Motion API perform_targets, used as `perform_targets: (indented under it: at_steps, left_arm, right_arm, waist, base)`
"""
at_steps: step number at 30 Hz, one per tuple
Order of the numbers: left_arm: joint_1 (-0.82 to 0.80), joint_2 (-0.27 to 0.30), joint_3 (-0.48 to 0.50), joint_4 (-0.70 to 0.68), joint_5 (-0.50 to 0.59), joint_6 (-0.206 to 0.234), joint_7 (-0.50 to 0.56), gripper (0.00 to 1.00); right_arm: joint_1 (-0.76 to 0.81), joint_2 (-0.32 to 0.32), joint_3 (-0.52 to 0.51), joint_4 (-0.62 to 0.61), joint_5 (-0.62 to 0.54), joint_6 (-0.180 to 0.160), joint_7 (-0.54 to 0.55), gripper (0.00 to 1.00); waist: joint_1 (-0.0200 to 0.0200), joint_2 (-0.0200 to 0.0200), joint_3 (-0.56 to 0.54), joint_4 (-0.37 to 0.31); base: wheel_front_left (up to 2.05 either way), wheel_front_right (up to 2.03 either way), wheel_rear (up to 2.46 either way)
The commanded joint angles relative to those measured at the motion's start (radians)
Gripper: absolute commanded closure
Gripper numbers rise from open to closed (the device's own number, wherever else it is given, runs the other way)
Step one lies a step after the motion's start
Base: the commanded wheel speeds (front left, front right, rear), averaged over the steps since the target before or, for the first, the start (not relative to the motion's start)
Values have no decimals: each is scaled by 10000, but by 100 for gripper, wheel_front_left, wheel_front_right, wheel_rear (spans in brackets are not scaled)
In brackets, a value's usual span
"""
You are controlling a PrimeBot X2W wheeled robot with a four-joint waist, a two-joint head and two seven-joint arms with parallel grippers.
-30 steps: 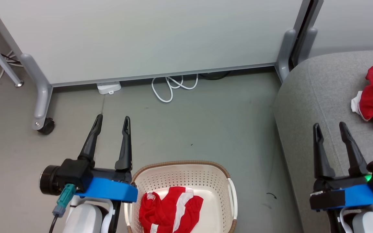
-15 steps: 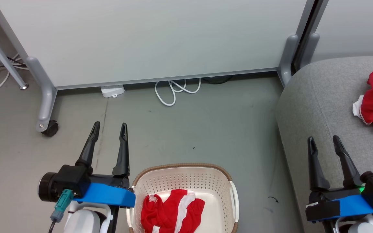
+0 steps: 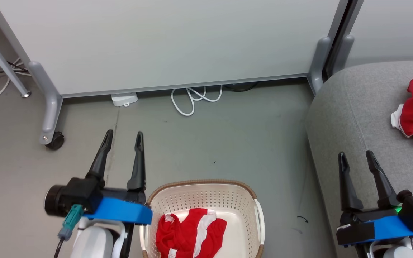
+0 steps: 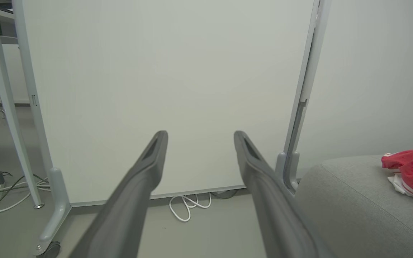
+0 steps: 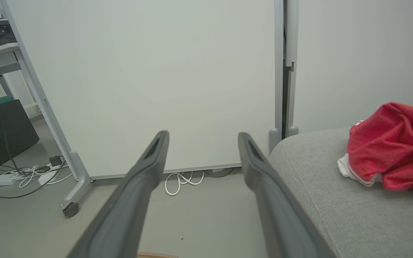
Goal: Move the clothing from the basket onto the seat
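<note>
Head view: one red garment [image 3: 188,233] listed in basket [image 3: 201,182]; left gripper [image 3: 125,133] and right gripper [image 3: 356,154] spread wide, empty. Garment's bunched middle is best pinched from above, rim avoided.

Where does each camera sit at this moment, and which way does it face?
Head view: on the head, facing forward and down at the floor, basket holding one red garment, and seat; left gripper and right gripper show, both open.
Left wrist view: on the left wrist, facing along its two fingers toward the partition panel.
Right wrist view: on the right wrist, facing along its fingers toward that panel.
Shared: both wrist views show the seat, the other red garment and a coiled white cable.
</note>
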Motion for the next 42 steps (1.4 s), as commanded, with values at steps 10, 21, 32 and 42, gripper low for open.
perform_targets:
  at_steps: [10, 21, 32, 42]
  left_arm:
    - [-2255, 454, -1687, 1829, 404, -256, -47, 0]
    - [-4902, 1097, -5120, 4690, -477, -240, -49, 0]
    - [-6936, 1056, -9177, 7822, -1451, -239, 482, 0]
    - [-8015, 1169, -11357, 8788, -2288, -240, 2222, 0]
  right_arm:
    - [-827, -190, 114, -236, 16, 5, -34, 0]
    - [-1836, -530, 112, -610, 178, 5, -34, 0]
    - [-2926, -761, 270, -976, 339, 5, -34, 0]
    - [-3763, -790, 436, -1339, 447, 5, -34, 0]
  waist:
    - [-1, -1, 845, -373]
    - [-1, -1, 2693, -868]
    - [-1, -1, 4670, -1282]
    - [-1, -1, 6200, -1591]
  base:
    - [0, 0, 0]
    - [0, 0, 0]
    - [0, 0, 0]
    - [0, 0, 0]
